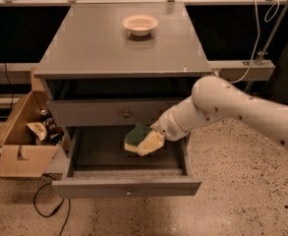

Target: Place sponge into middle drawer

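Note:
The sponge, pale yellow with a dark green top, is held in my gripper, whose cream fingers are shut on it. The white arm reaches in from the right. Sponge and gripper hang just above the dark grey interior of the middle drawer, which is pulled open at the cabinet's base. Its narrow front panel with a small knob faces me. The closed drawer with the taller front and larger knob is directly above the sponge.
A shallow cream bowl sits at the back of the grey cabinet top. An open cardboard box with clutter stands left of the drawer. A black cable lies on the speckled floor at front left.

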